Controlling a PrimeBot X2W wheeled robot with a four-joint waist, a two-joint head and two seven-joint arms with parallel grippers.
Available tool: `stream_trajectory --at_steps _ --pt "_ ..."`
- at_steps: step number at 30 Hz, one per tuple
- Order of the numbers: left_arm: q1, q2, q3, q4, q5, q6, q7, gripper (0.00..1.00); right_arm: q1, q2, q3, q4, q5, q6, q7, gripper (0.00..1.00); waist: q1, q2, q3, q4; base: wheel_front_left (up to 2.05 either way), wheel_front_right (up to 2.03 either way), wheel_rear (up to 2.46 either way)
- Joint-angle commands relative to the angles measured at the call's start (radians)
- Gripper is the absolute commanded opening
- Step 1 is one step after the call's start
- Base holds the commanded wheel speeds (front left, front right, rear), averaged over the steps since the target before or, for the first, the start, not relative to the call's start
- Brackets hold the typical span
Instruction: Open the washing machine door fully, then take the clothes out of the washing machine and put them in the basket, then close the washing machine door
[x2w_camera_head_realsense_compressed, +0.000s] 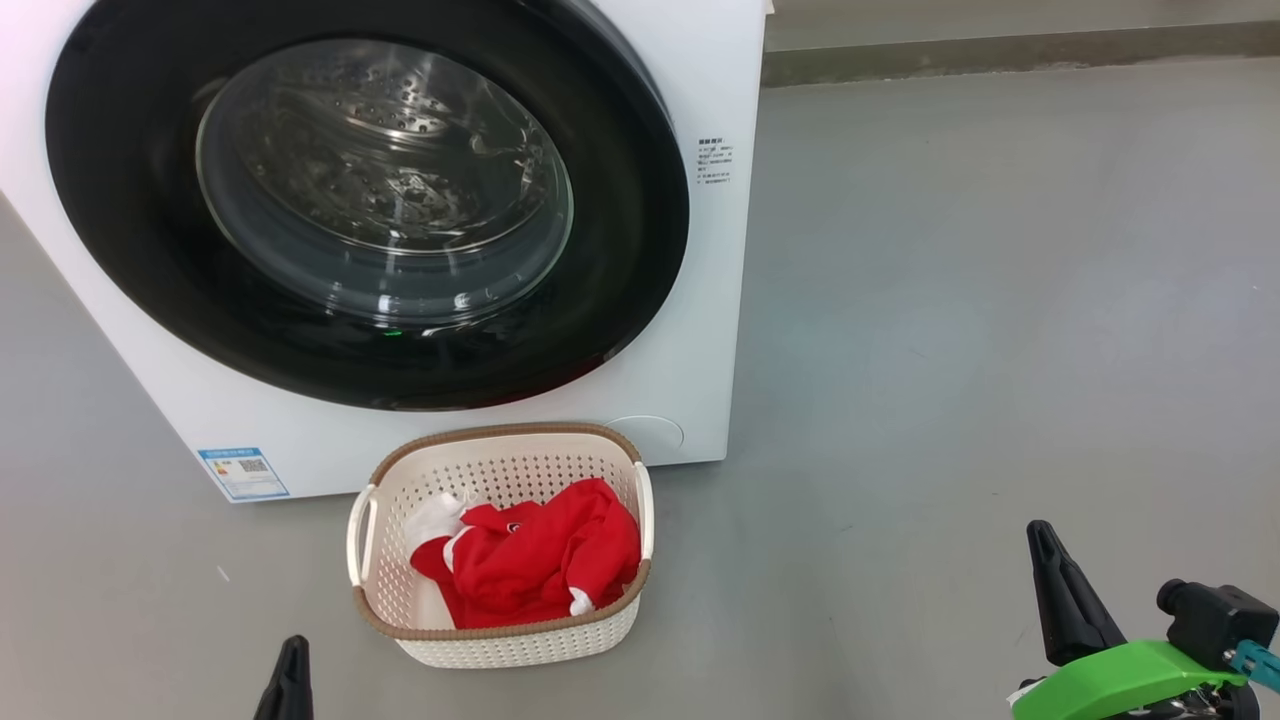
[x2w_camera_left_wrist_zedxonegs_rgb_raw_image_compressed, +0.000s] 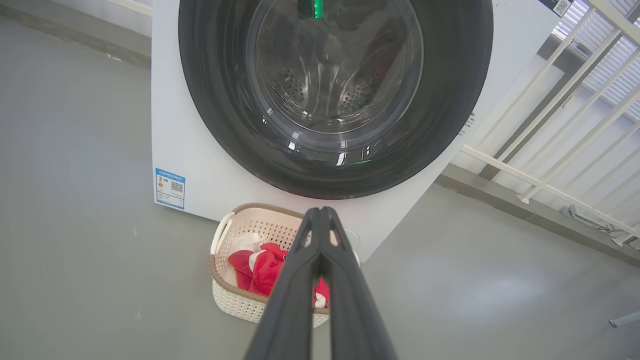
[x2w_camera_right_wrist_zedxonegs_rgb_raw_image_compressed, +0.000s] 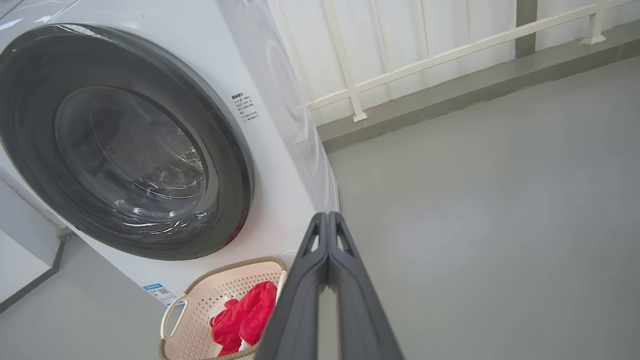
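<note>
Washing machine door (x2w_camera_head_realsense_compressed: 370, 200): shut, lying flush against the front of the washing machine (x2w_camera_head_realsense_compressed: 700, 340), filling the upper left of the head view. The steel drum seen through the glass appears bare of garments.

Clothes (x2w_camera_head_realsense_compressed: 535, 560): red bundle with white trim, lying inside the basket (x2w_camera_head_realsense_compressed: 520, 650) at lower centre of the head view. A white cloth piece (x2w_camera_head_realsense_compressed: 435, 515) is tucked at its left. The basket stands on the floor just in front of the machine's base.

Left gripper (x2w_camera_left_wrist_zedxonegs_rgb_raw_image_compressed: 320, 212): fingers pressed together, holding nothing, well clear of the basket. Right gripper (x2w_camera_right_wrist_zedxonegs_rgb_raw_image_compressed: 327, 217): likewise closed and empty, over bare floor.

Handling assessment: the clothes are judged soft, light and limp. A pinch on a raised fold at the top of the heap should lift them, though sleeves may trail and snag the rim. The door is judged rigid, glossy and slippery on its glass bowl, so any hold belongs on the outer black ring; a handle recess cannot be made out.

Finding: all three steps appear complete
</note>
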Motion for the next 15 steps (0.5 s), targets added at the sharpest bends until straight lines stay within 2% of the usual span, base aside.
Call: stream_trajectory --at_steps 1,15 --pt "-0.04 0.007 0.015 -0.015 -0.031 -0.007 0.006 0.0 -0.043 -0.012 -0.003 -0.029 0.036 -0.001 0.006 0.0 -0.0001 0.0 0.001 0.001 0.0 0.0 0.0" --pt "-0.07 0.007 0.022 0.008 -0.19 -0.021 0.043 0.0 -0.055 -0.015 -0.007 -0.032 0.201 -0.001 0.047 0.0 -0.0001 0.0 0.006 0.005 0.0 0.0 0.0"
